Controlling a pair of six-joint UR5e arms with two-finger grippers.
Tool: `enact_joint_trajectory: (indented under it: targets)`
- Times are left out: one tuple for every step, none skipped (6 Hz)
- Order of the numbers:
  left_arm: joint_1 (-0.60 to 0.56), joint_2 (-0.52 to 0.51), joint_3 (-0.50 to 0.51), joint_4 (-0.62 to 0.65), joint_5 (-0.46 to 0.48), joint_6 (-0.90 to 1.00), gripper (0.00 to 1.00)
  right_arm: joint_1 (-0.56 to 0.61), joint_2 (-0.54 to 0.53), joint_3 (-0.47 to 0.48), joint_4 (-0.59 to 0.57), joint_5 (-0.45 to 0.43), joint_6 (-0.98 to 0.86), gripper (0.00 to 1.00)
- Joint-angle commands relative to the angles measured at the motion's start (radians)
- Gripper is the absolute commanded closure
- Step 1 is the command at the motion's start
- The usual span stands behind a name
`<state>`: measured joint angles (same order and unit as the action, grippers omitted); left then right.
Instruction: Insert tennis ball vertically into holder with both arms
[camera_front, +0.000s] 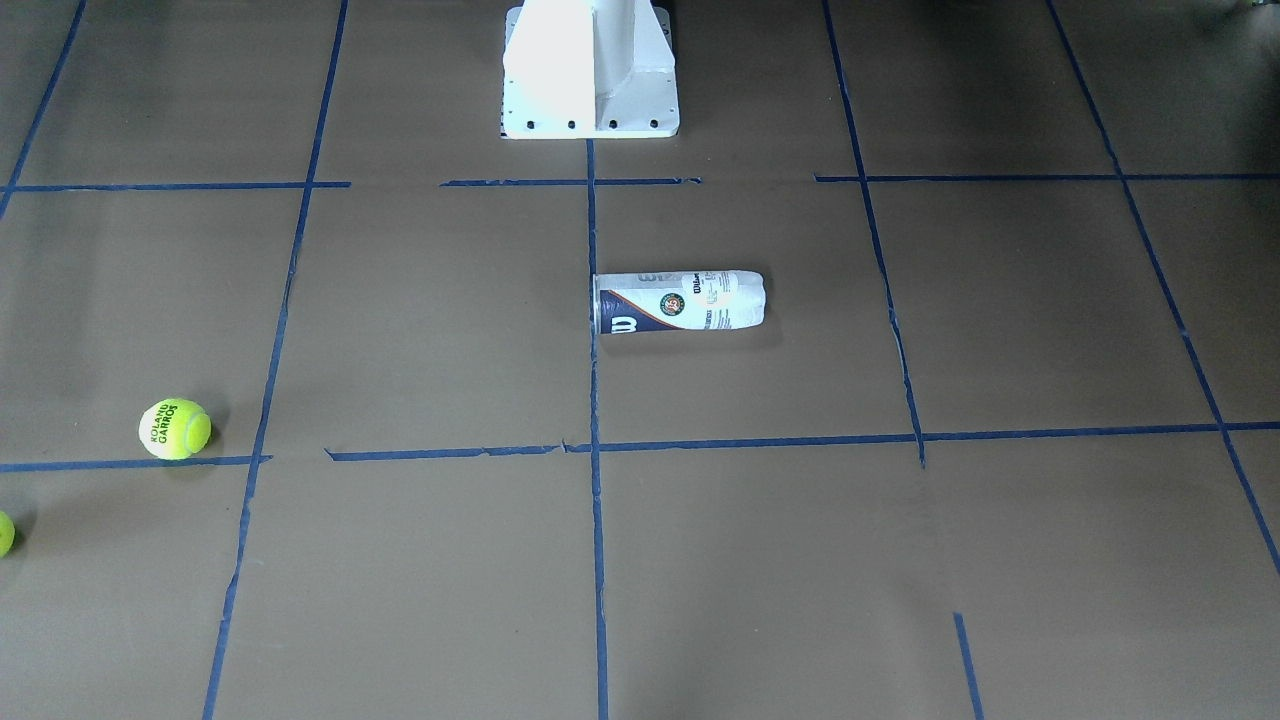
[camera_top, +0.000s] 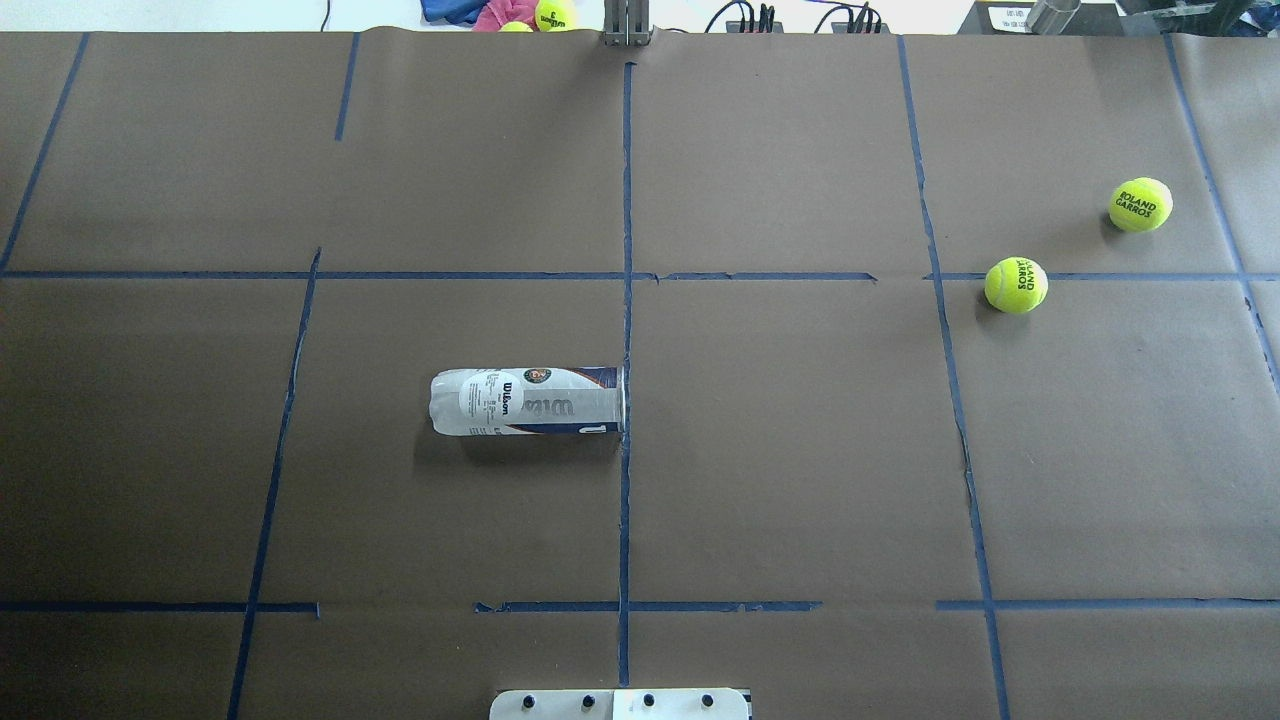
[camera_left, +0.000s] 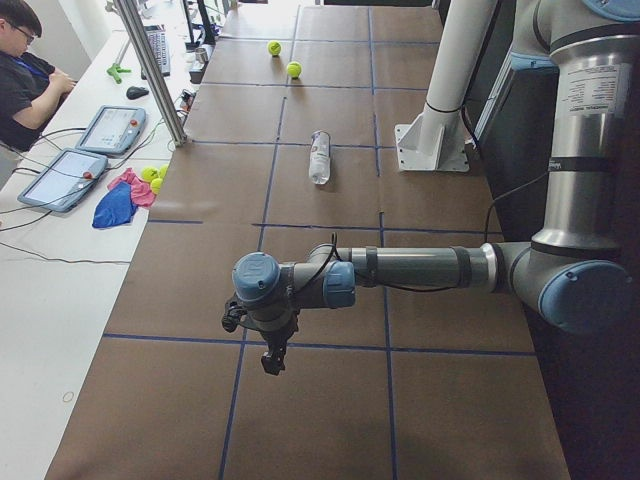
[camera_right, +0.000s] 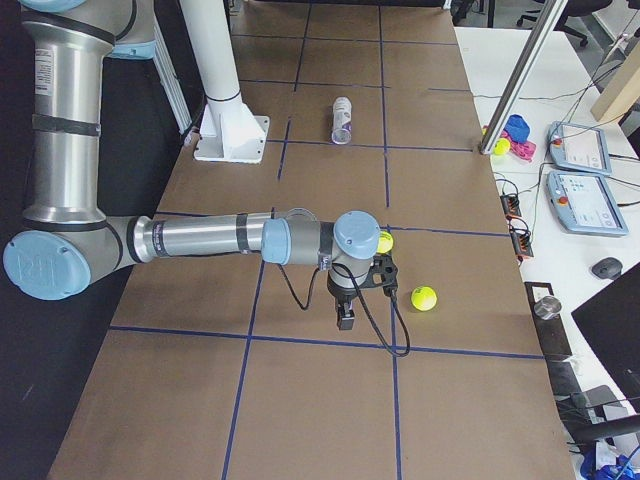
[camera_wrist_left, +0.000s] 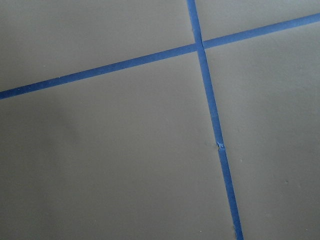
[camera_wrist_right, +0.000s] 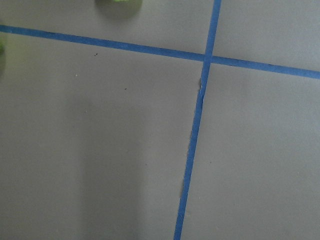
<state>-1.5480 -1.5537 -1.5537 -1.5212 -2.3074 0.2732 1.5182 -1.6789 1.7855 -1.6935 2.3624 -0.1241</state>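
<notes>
Left end effector (camera_left: 272, 360) and right end effector (camera_right: 346, 318), both open; holder (camera_top: 527, 401) on its side, long axis left-right, mouth rightward.

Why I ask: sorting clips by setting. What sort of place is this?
Probably a robotics lab: left arm and right arm over a table gridded with blue tape, an operator beside teach pendants.

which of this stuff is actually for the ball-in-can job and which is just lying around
For the job:
- holder, lying on its side
- nearer tennis ball
- farther tennis ball
- left tool
- right tool

Just lying about:
- cloths, off the mat
- spare ball beside them
- tablets
- white pedestal
</notes>
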Motion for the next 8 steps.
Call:
enact_joint_trajectory:
  targets:
    - [0.0, -0.002, -0.009, -0.005, 0.0, 0.009, 0.0, -0.001, 0.005, 0.003, 0.002, 0.0, 0.0, 0.0]
    - [0.0, -0.006, -0.005, -0.004, 0.003, 0.008, 0.0, -0.001, 0.005, 0.024, 0.0, 0.001, 0.0, 0.0]
    - [0.0, -0.005, -0.002, -0.004, 0.008, 0.004, 0.0, -0.001, 0.005, 0.04, 0.002, 0.0, -0.002, 0.0]
    - [0.002, -0.022, -0.014, -0.022, 0.026, 0.001, 0.0, -0.001, 0.025, 0.034, 0.002, -0.003, 0.003, 0.0]
    - [0.002, -0.09, 0.003, -0.125, 0.032, -0.002, 0.0, -0.001, 0.089, 0.025, -0.006, -0.003, 0.011, 0.0]
    - [0.003, -0.135, 0.014, -0.145, 0.039, -0.009, 0.0, 0.0, 0.085, 0.035, 0.001, 0.0, 0.049, 0.0]
    - [0.003, -0.194, 0.029, -0.146, 0.037, -0.006, 0.0, -0.001, 0.094, 0.054, 0.003, -0.003, 0.041, 0.0]
    - [0.017, -0.206, 0.015, -0.157, 0.031, -0.003, 0.0, -0.001, 0.097, 0.063, 0.003, -0.003, 0.046, 0.0]
